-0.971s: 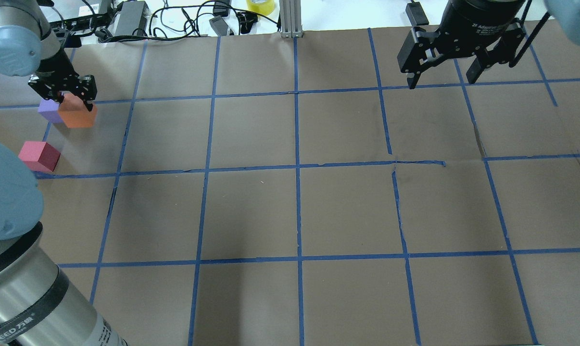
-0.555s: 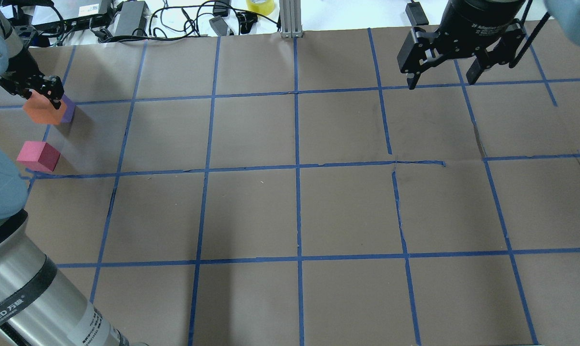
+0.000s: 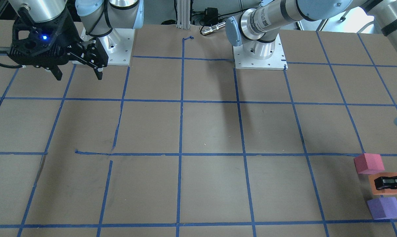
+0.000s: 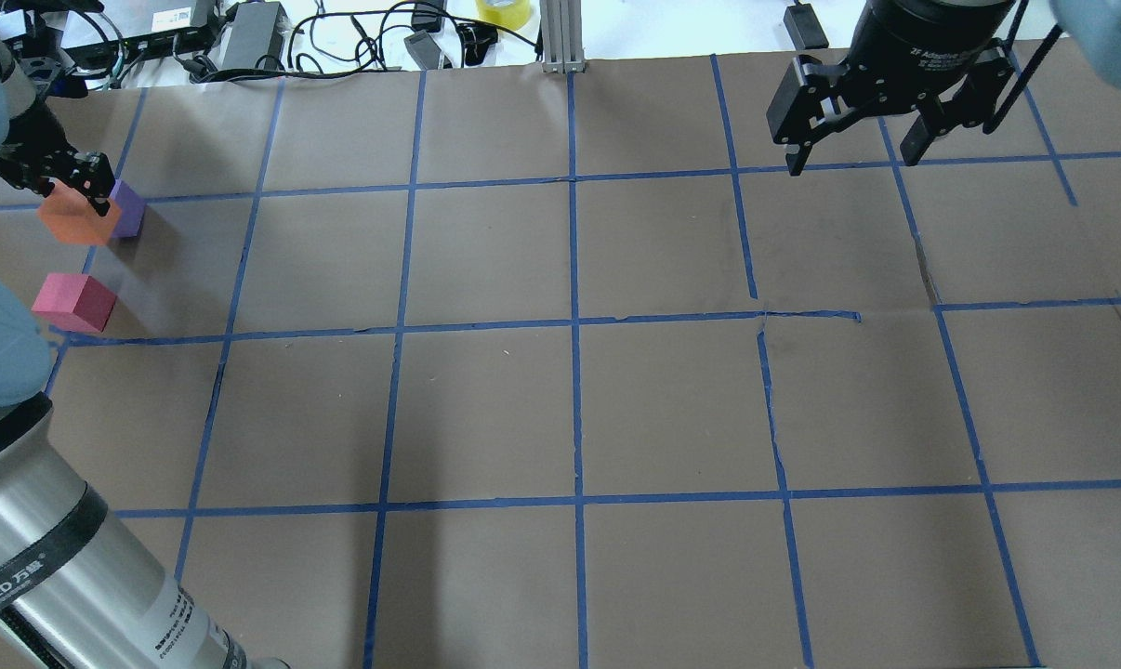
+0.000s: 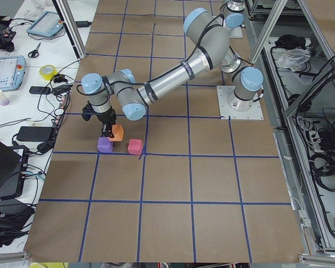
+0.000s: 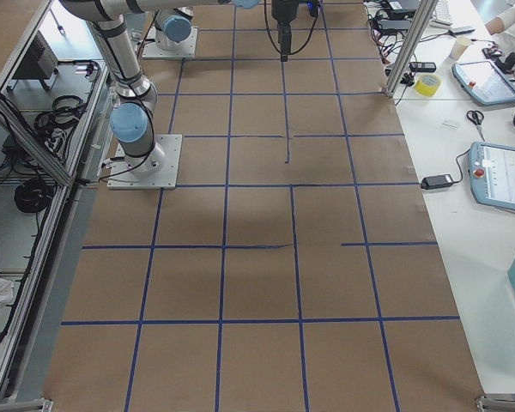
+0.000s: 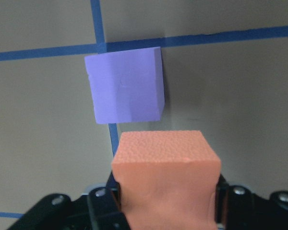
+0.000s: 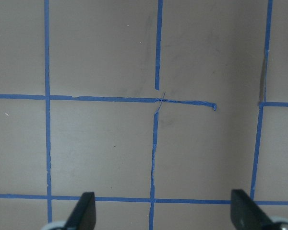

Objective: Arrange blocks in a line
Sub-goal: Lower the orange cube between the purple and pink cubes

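Note:
My left gripper (image 4: 75, 197) is shut on the orange block (image 4: 70, 221) at the table's far left. In the left wrist view the orange block (image 7: 165, 160) sits between the fingers, with the purple block (image 7: 125, 88) just beyond it on a tape crossing. The purple block (image 4: 128, 209) is right beside the orange one in the overhead view. The pinkish-red block (image 4: 72, 302) lies nearer the robot. In the front-facing view the orange block (image 3: 384, 192) is between the pinkish-red block (image 3: 369, 163) and the purple block (image 3: 384, 208). My right gripper (image 4: 853, 125) is open and empty, high over the far right.
The table (image 4: 570, 400) is brown paper with a blue tape grid. Cables and adapters (image 4: 244, 37) and a yellow tape roll (image 4: 503, 11) lie beyond the far edge. An aluminium post (image 4: 560, 37) stands at the far middle. Torn tape (image 4: 807, 316) shows right of centre.
My left gripper carried the orange block leftward, from the right of the purple block to its left in the overhead view. The right arm has not moved.

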